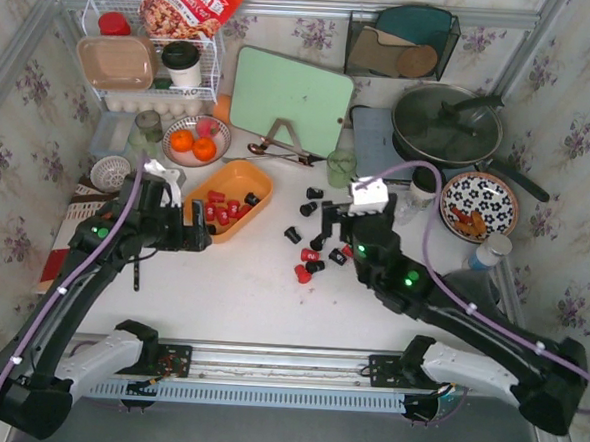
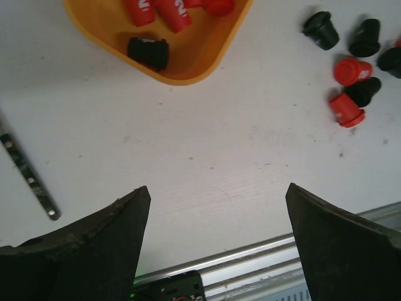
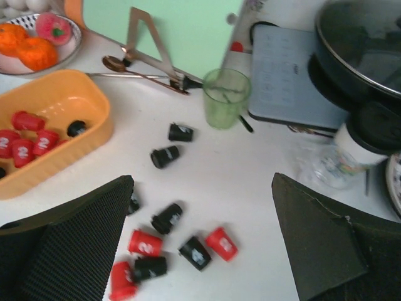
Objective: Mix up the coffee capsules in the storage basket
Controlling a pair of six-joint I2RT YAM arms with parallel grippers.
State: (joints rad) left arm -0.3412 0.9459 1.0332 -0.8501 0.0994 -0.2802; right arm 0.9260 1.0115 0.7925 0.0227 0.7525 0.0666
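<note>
Storage basket (image 2: 188,69), left wrist view: cut off by the top edge.
Red coffee capsules (image 2: 172,12) inside the basket: cut by the same edge.
Black capsule (image 3: 133,202) near the basket: half hidden behind the right gripper (image 3: 202,182).
Basket's near end, top view: covered by the left gripper (image 1: 192,227).

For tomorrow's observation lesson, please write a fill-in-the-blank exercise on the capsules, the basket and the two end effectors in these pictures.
1. Inside the storage basket, most coffee capsules are ____ in colour.
2. In the top view, the loose capsules lie on the table to the ____ of the basket.
3. The left end effector and the right end effector are both ____, holding nothing.

Missing words: red; right; open.
</note>
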